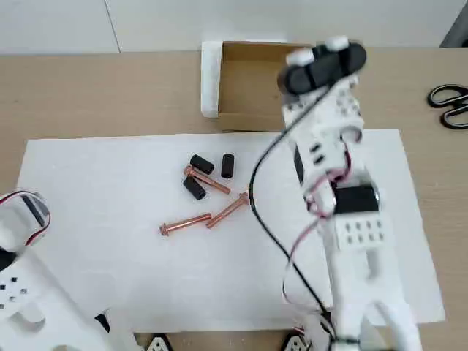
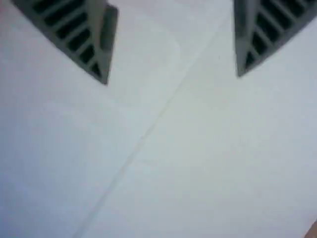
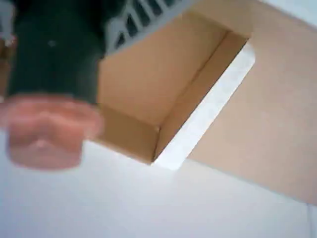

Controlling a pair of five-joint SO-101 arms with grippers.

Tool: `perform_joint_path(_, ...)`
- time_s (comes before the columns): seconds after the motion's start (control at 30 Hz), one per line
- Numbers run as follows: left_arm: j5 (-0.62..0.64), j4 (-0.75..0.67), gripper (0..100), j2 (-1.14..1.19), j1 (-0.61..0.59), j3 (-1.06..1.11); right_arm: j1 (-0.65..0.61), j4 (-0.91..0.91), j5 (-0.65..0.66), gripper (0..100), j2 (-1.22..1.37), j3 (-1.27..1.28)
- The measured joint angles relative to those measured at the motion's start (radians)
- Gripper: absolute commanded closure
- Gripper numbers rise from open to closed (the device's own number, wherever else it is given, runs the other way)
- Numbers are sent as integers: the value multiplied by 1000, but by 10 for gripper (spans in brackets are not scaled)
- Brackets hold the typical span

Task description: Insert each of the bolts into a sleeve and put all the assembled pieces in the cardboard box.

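In the right wrist view, one finger of the right gripper [image 3: 99,49] is hidden behind a blurred black cylindrical sleeve [image 3: 52,59]. The other grey ribbed finger [image 3: 143,17] lies against it, so the gripper pinches the sleeve. The head of a copper-coloured metal bolt [image 3: 47,131] sticks out of the sleeve's end. This piece hangs at the rim of the open brown cardboard box [image 3: 129,136].

The left gripper [image 2: 172,77] holds its fingers spread wide over the white paper sheet [image 2: 198,163]. Three loose black sleeves [image 1: 202,164] and three copper bolts [image 1: 185,223] lie close together mid-sheet, with free paper around them.
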Motion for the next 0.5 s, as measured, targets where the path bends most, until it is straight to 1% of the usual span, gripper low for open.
perform_joint_path(0.2, -3, 0, 840, 0, 0, 3, 5, -72, 0, 995, 402, -282)
perform_joint_path(0.5, -3, 0, 840, 0, -2, 3, 3, -149, 0, 995, 853, -632)
